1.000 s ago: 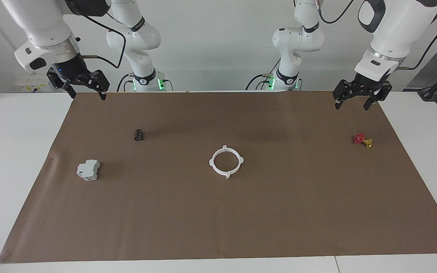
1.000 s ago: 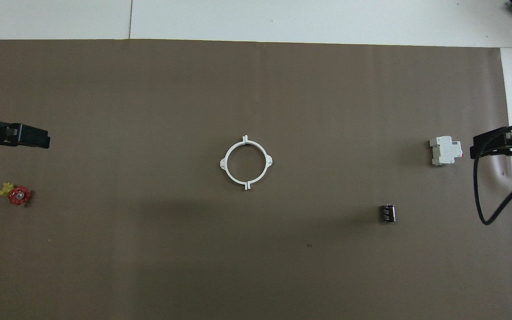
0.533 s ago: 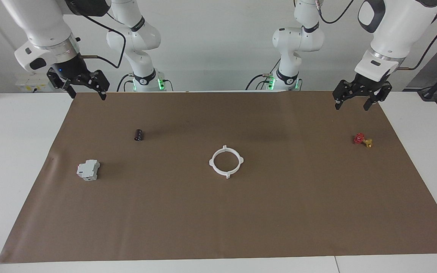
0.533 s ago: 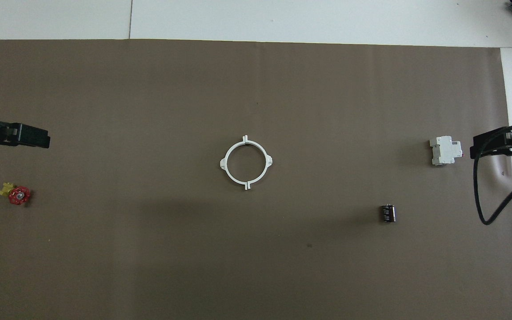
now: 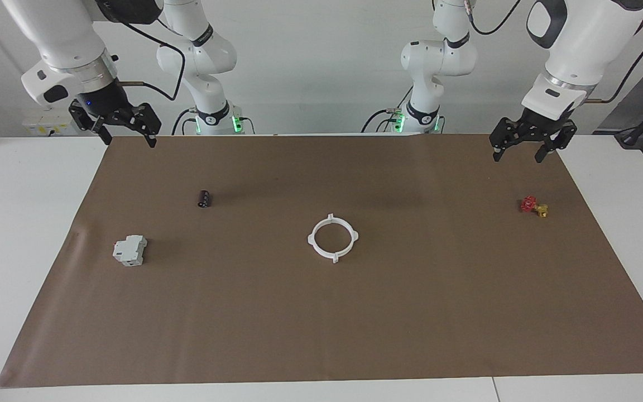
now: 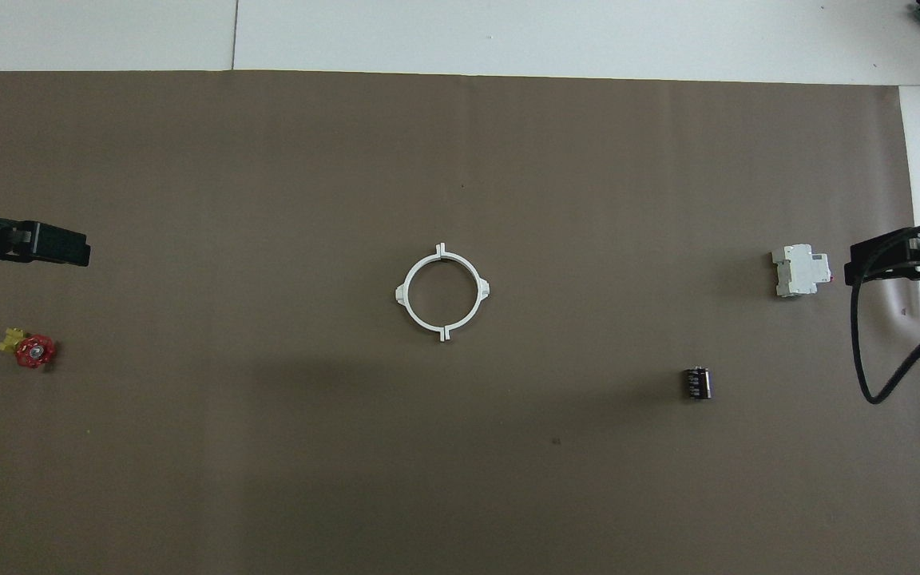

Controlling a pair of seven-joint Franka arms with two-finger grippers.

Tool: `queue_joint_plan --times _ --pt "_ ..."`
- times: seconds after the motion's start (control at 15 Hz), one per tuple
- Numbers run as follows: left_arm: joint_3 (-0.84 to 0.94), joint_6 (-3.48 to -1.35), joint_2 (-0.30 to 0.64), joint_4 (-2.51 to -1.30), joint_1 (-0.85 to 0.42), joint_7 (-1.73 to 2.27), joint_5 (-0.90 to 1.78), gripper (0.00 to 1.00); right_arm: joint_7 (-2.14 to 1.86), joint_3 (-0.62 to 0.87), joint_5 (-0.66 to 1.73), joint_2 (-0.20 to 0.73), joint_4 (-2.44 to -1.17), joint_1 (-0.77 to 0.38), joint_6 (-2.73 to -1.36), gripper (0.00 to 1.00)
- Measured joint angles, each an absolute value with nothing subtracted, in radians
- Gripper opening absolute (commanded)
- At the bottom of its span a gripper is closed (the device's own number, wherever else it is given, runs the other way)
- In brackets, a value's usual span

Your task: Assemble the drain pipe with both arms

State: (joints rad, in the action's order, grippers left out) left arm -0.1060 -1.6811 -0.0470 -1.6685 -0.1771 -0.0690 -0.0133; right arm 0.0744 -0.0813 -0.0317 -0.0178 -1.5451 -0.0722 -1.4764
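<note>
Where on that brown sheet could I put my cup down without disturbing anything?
The widest bare stretch of the brown sheet is its whole edge farthest from the robots, past the white ring. There is also room between the ring and the red valve. Busier: the end with the grey block and black cylinder.

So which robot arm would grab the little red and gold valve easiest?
Probably the left. Its open left gripper hangs above the brown mat at that end, near the small red and gold valve; the open right gripper waits at the other end.
</note>
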Motion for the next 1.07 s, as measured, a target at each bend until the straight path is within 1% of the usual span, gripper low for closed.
queue_joint_plan --times 1.07 --pt "-0.065 -1.681 -0.047 -1.669 -0.164 -0.068 -0.013 1.00 0.074 -0.081 -0.032 -0.018 -1.545 -0.072 -1.476 1.00"
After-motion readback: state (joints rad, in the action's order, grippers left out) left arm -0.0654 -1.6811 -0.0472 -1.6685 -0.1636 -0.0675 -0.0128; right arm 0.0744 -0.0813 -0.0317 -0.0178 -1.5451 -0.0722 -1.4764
